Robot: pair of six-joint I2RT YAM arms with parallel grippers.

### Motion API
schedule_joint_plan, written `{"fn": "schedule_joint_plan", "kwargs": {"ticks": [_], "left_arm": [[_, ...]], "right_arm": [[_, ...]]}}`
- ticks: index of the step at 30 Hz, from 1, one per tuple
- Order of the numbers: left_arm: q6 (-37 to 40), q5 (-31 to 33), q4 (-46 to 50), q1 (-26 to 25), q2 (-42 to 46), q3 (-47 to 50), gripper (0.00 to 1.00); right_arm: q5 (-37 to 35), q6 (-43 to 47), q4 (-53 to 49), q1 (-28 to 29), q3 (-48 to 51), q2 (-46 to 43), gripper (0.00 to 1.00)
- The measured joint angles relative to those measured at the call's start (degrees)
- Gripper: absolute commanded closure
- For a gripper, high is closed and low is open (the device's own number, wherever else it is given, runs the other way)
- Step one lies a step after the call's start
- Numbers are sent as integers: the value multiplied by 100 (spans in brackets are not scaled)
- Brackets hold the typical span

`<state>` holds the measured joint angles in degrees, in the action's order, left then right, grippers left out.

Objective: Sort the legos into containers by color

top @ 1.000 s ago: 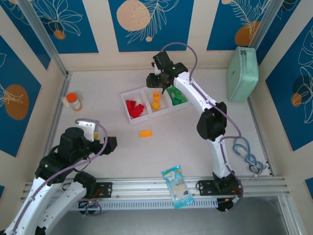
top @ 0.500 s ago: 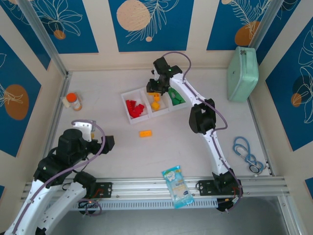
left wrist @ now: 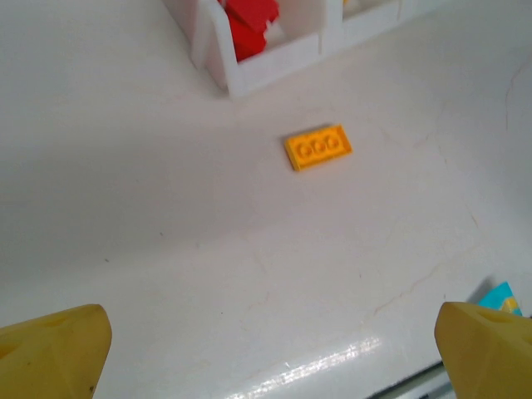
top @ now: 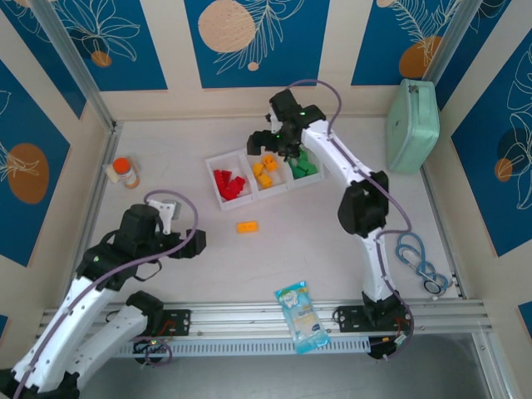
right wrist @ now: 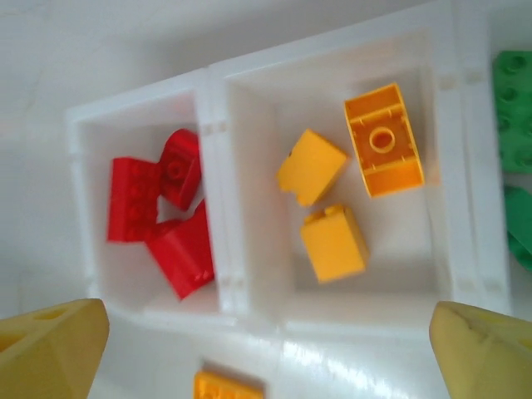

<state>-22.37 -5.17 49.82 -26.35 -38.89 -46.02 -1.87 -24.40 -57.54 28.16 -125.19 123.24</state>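
The right fingers (right wrist: 486,353) are standing wide apart with nothing between them, hovering over the middle of the white tray (right wrist: 218,166), which is sitting toward the far side of the desk (top: 291,241). Three red legos (right wrist: 170,212) are lying in the left compartment, and three yellow-orange legos (right wrist: 332,241) are lying in the middle one, none stacked on another. Green legos (top: 301,164) are filling the right compartment.

One loose orange lego (left wrist: 317,147) is lying flat on the desk, hollow side up, just on the near side of the tray and apart from it. The left fingers (left wrist: 54,353) are also spread wide and gripping nothing. They are hanging above bare desk to the near left of that loose lego, well apart from it.

An orange-capped bottle (top: 125,172) is standing at the left edge. A mint-green case (top: 413,125) is resting at the far right. A snack packet (top: 303,317) is lying across the near rail.
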Motion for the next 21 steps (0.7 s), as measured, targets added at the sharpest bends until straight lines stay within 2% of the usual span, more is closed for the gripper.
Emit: {"fn": "schedule_joint_plan", "kwargs": {"ticks": [6, 11, 14, 17, 21], "left_arm": [[-177, -511, -391, -173, -809, 79, 1], [-621, -459, -973, -1119, -1659, 116, 1], [-933, -380, -1204, -1381, -2400, 13, 1], [-1244, -291, -1322, -1397, -3257, -249, 1], [-1554, 24, -1279, -1397, -4258, -802, 1]], "right_arm": [[-168, 26, 221, -7, 1591, -1965, 1], [-258, 17, 369, -238, 3390, -3622, 1], [-133, 2, 459, -629, 4253, -4293, 1], [83, -7, 592, -986, 4972, -4745, 1], [367, 0, 719, -1106, 5501, -4931, 1]]}}
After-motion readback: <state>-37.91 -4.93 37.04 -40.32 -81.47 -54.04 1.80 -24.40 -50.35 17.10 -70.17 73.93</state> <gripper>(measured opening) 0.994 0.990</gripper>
